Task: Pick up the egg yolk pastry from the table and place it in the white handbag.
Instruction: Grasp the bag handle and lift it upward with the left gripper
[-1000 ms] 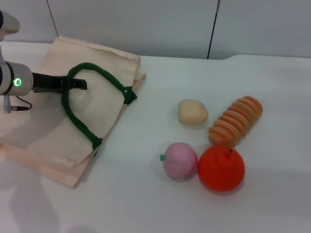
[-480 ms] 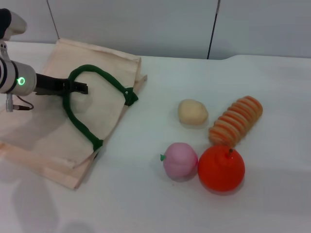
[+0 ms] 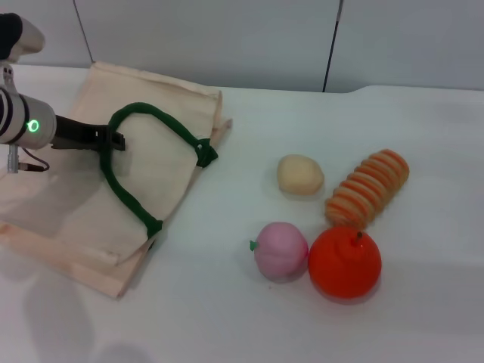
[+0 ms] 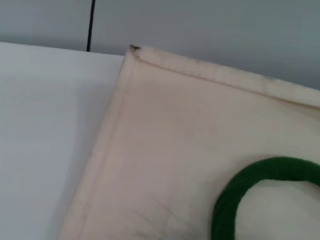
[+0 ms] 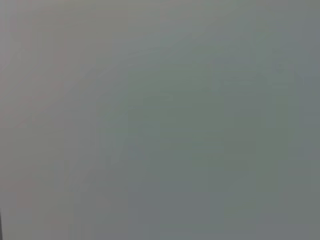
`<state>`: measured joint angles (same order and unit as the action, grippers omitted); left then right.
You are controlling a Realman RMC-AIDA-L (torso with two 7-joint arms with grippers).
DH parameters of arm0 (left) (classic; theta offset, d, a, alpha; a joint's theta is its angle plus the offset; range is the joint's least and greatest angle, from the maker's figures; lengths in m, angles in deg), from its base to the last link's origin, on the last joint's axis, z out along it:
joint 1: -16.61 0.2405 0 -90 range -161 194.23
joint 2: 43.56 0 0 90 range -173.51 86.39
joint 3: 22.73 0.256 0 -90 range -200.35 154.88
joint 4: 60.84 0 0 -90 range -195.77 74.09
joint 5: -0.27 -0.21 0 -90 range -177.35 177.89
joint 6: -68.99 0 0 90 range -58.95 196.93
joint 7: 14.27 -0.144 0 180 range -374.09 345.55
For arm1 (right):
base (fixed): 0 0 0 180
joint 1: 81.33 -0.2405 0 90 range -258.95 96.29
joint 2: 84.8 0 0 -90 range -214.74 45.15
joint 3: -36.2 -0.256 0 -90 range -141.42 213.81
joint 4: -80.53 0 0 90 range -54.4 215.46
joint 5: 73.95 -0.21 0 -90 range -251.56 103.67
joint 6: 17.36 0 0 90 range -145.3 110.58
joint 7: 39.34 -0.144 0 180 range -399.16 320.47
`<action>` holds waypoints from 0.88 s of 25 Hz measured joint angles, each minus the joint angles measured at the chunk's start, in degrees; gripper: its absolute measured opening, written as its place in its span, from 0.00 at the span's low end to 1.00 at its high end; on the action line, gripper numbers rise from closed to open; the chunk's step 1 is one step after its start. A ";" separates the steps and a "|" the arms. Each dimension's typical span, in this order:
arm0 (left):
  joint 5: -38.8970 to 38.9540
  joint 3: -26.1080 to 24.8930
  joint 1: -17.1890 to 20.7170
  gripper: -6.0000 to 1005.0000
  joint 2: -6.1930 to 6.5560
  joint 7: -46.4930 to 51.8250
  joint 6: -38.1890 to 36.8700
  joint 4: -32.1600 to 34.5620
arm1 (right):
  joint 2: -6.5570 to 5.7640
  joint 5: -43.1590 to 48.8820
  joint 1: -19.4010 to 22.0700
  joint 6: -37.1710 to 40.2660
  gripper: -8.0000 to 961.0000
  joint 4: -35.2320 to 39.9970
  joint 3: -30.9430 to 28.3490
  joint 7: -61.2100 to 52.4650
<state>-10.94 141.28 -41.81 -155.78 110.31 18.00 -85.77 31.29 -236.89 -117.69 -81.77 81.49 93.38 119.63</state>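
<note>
The egg yolk pastry (image 3: 299, 175), a pale cream lump, lies on the white table right of centre. The white handbag (image 3: 162, 113) lies flat at the left, with a dark green looped handle (image 3: 155, 117). My left gripper (image 3: 115, 141) reaches in from the left edge over the bag and is closing on the near side of the handle loop, far left of the pastry. The left wrist view shows the bag's cloth (image 4: 175, 140) and part of the handle (image 4: 250, 185). My right gripper is out of view; its wrist view shows only plain grey.
A pink round fruit (image 3: 280, 251) and an orange round fruit (image 3: 344, 262) sit touching in front of the pastry. An orange-and-cream ridged spiral bread (image 3: 367, 187) lies just right of the pastry. A grey wall runs behind the table.
My left gripper has drawn back slightly to the left and down along the handle. The handle loop and the bag's far corner have shifted a little to the right. The pastry has not moved.
</note>
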 joint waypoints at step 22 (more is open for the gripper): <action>-7.40 0.08 -1.21 0.24 2.35 5.20 1.55 5.54 | 0.10 0.00 -0.11 -2.03 0.86 0.00 0.38 -1.56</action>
<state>-18.34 141.36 -43.02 -153.43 115.51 19.55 -80.23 31.39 -236.89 -117.80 -83.80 81.49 93.76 118.07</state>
